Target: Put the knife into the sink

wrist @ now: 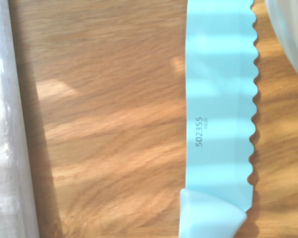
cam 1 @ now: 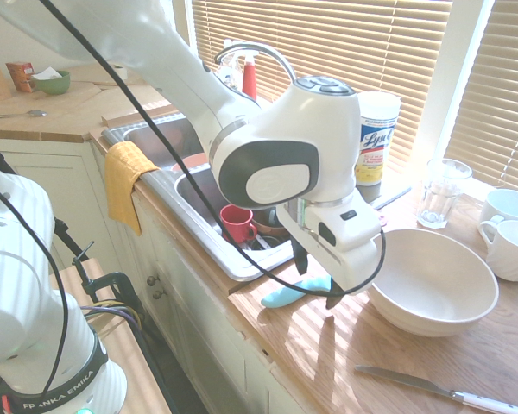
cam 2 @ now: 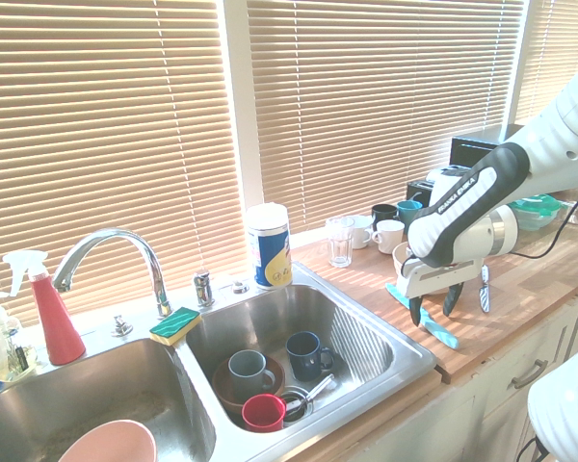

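Fingers (cam 2: 433, 308) wide apart, nothing held, over the turquoise knife (cam 2: 433, 328); lopsided closing could tip the flat blade sideways!

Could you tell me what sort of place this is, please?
Most likely a household kitchen: there is a double-basin steel sink with mugs lying in it, a curved chrome faucet, and a wooden countertop holding a large bowl.
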Controlling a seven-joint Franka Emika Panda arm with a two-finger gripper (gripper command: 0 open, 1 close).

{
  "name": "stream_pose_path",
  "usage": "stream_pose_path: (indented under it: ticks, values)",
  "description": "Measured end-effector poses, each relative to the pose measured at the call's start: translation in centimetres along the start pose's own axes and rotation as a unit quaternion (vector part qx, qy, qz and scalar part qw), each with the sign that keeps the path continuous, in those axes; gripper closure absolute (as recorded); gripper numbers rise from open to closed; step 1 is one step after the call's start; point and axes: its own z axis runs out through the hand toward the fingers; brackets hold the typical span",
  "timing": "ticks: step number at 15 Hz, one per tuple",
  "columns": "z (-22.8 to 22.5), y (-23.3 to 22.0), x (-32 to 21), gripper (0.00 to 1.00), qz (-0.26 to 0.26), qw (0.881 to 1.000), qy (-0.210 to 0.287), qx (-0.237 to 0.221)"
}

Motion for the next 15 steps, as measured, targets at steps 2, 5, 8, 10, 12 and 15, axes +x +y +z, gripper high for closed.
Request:
stream_pose_path:
  ticks: [2, 5, 8, 10, 12, 15]
  values:
    - [0.27, -0.04, -0.04, 1.0, 0.0, 1.0, -0.001, -0.001]
    - [0.43, -0.16, 0.13, 1.0, 0.004, 1.0, 0.005, 0.003]
    - [0.69, -0.22, 0.24, 1.0, 0.009, 1.0, 0.007, 0.006]
    - [0.72, -0.23, 0.28, 1.0, 0.011, 1.0, 0.008, 0.008]
    - [0.73, -0.25, 0.31, 1.0, 0.013, 1.0, 0.008, 0.009]
    - [0.69, -0.25, 0.39, 1.0, 0.016, 1.0, 0.009, 0.012]
